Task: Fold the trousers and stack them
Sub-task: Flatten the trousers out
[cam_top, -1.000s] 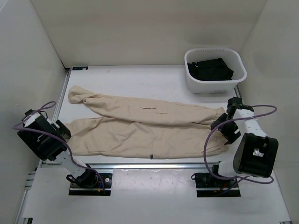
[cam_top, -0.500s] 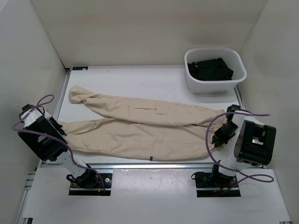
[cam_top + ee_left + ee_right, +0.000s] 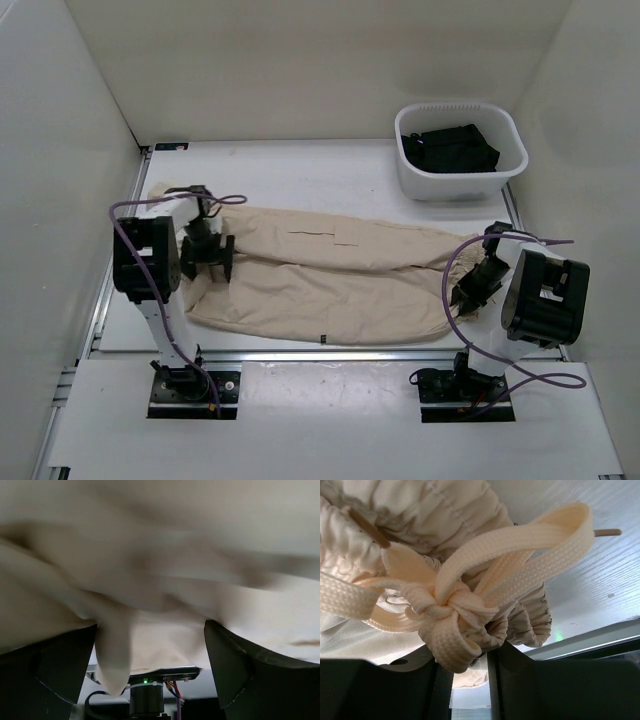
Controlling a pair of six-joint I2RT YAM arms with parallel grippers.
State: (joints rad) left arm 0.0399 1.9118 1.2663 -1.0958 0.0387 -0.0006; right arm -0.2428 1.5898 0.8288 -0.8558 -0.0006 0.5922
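Observation:
The beige trousers (image 3: 330,280) lie lengthwise across the table, waist to the right, with the far leg's cuff (image 3: 165,195) at the back left. My left gripper (image 3: 207,252) is over the near leg's left end. In the left wrist view its fingers (image 3: 240,670) stand wide apart, open, with blurred cloth (image 3: 160,555) draped above and a fold hanging between them. My right gripper (image 3: 470,290) is at the waist. Its jaws stand close together on the gathered waistband (image 3: 515,625), just under the knotted drawstring (image 3: 450,605).
A white basket (image 3: 505,180) with dark clothes (image 3: 450,148) in it stands at the back right. White walls close in on three sides. A metal rail (image 3: 320,355) runs along the table's front edge, near the arm bases.
My left arm has swung in from the left edge and drawn the near leg's end to the right. The right gripper came down onto the waist and closed there.

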